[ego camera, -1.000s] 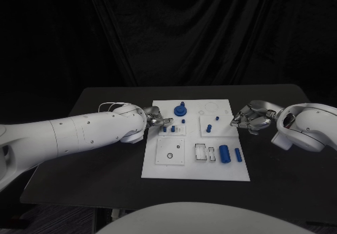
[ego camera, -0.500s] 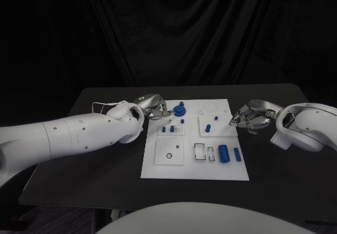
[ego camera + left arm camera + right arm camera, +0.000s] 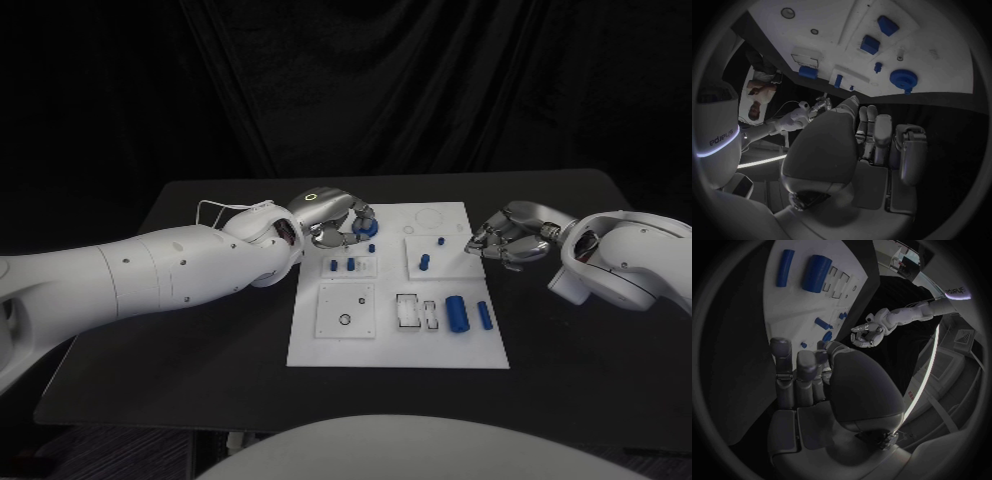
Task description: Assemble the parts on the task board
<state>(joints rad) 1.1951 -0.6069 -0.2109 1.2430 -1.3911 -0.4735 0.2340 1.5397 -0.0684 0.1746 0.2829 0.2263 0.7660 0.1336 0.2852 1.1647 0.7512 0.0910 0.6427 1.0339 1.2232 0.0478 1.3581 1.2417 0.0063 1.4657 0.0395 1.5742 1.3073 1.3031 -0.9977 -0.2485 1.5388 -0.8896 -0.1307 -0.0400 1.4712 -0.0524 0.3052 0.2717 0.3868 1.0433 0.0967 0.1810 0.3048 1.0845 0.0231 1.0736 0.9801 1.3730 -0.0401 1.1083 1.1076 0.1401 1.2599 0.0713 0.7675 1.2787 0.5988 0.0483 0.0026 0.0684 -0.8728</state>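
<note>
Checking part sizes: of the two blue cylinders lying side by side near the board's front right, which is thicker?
The inner cylinder, beside the rectangular slots; the outer cylinder nearer the board's right edge is slimmer.

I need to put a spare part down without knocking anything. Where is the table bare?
Bare black table lies near the robot, below the task board. The board's far end is crowded: left hand over blue parts, right hand alongside.

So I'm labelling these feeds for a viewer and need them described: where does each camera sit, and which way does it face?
Head view: on the robot's head, looking down at the task board; both white arms, left hand, right hand.
Left wrist view: behind the left hand, facing the board.
Right wrist view: behind the right hand, facing the board and the left hand.
Shared: all show the board's blue parts.
</note>
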